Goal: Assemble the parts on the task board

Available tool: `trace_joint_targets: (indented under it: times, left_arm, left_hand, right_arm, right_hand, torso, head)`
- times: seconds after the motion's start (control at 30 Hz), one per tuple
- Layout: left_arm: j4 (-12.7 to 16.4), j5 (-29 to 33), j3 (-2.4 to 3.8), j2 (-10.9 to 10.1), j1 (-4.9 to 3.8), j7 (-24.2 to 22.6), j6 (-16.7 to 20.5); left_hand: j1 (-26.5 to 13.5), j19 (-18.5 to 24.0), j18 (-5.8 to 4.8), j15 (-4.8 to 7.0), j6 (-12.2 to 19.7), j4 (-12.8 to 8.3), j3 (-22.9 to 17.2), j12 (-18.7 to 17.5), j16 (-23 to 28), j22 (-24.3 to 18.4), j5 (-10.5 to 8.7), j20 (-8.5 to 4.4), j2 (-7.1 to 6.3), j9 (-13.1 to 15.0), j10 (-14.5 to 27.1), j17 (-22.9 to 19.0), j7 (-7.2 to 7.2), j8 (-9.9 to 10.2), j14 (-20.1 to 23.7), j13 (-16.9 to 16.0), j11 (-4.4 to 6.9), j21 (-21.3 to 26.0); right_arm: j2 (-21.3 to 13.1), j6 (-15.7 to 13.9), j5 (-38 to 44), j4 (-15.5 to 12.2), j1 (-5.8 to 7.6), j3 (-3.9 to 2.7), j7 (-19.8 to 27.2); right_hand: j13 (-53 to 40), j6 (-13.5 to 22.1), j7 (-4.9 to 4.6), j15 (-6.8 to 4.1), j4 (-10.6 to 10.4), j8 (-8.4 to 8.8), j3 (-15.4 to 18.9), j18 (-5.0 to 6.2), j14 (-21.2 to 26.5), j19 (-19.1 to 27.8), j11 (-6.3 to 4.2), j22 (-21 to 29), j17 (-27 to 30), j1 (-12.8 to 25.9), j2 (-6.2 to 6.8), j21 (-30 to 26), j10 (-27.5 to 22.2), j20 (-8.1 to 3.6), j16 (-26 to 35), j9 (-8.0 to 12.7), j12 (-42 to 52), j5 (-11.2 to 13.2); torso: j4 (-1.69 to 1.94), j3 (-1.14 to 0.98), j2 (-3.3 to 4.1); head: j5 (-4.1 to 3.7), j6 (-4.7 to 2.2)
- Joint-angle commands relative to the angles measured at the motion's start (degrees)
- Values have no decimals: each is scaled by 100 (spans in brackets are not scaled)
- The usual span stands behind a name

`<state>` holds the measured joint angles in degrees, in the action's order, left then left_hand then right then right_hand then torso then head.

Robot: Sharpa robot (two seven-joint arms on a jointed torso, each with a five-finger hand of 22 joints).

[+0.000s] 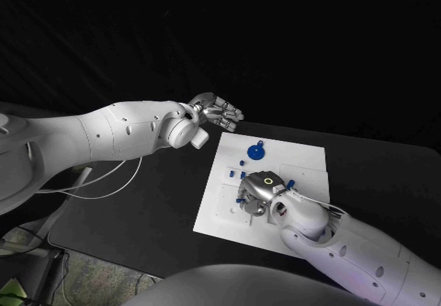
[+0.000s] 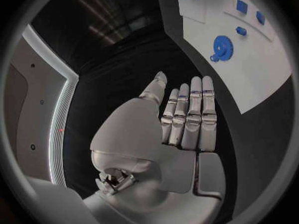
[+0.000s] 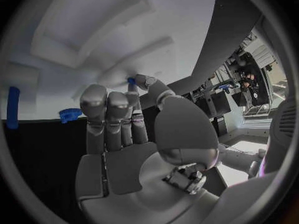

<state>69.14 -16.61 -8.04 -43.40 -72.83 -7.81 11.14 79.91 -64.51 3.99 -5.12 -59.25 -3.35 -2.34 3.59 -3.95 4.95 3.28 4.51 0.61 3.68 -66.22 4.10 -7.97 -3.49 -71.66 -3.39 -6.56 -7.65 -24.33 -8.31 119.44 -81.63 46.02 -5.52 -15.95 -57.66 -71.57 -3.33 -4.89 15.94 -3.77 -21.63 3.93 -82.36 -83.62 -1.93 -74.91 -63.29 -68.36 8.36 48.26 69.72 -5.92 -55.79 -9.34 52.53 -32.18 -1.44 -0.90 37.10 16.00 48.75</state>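
Left robot hand [image 1: 216, 113] hangs above the table [image 1: 147, 210], just off the far-left corner of the task board [image 1: 303, 159], not touching it. In the left wrist view its fingers [image 2: 190, 117] lie straight and side by side, thumb slightly apart, palm bare; nothing is held.

Right robot hand [image 1: 262, 186] is down over the middle of the task board, back of the hand upward. In the right wrist view its fingers [image 3: 106, 109] reach toward the white plate, and the thumb tip meets a small blue part [image 3: 131, 81] against a fingertip. Whether this part is actually pinched or only touched cannot be told.

Blue gear [image 1: 256, 151] lies flat on the far portion of the board, apart from both hands; also visible in the left wrist view [image 2: 222, 47]. Several small blue parts [image 1: 235, 173] sit along the board's left side, just beside the right robot hand. One more blue piece [image 1: 290, 184] shows at the hand's other side.
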Motion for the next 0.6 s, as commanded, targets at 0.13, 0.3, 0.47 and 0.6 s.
trace_joint_targets:
  times: [0.13,0.3,0.47,0.6]
  left_arm:
    - [12,-117,3,13,-8,32,-107]
    - [11,-156,2,15,-9,46,-116]
    - [11,-169,2,17,-9,52,-119]
    - [9,-174,1,18,-9,54,-117]
  left_hand:
    - [2,41,16,-11,21,7,-35,-9,15,-6,11,-11,-49,-6,30,1,-11,-16,38,5,-16,-19]
    - [9,46,17,-13,25,9,-37,-9,17,-9,11,-8,-54,-6,39,0,-12,-19,44,5,-19,-22]
    - [9,46,17,-13,25,9,-37,-9,17,-9,11,-8,-54,-6,39,0,-12,-19,44,5,-19,-22]
    - [9,47,17,-13,25,9,-37,-9,16,-9,11,-8,-55,-6,39,0,-12,-19,44,5,-19,-22]
  right_arm:
    - [-18,442,220,118,-58,86,-295]
    - [-20,162,253,110,-58,99,-350]
    - [-21,-23,278,103,-58,103,-373]
    - [-23,-183,307,89,-59,104,-404]
  right_hand:
    - [-18,-21,28,-22,8,12,-20,17,-5,-2,-30,-550,-23,-54,25,21,19,-31,-1,-220,8,235]
    - [-341,-231,57,-37,-17,15,-522,-15,-90,-67,-59,-597,-173,-97,-56,249,303,-44,-168,-415,323,998]
    - [-526,-279,64,-21,-58,15,-792,-29,-119,-69,-62,-621,-365,-126,-51,429,420,-26,-310,-553,300,1271]
    - [-588,-297,67,-21,-45,15,-864,-36,-134,-76,-64,-635,-418,-150,-65,506,457,-28,-345,-570,298,1442]
  torso:
    - [-4,-1,-1]
    - [-4,-5,0]
    - [-4,-6,1]
    - [-8,-5,0]
  head:
    - [-4,15]
    - [-11,20]
    - [-12,21]
    - [-13,20]
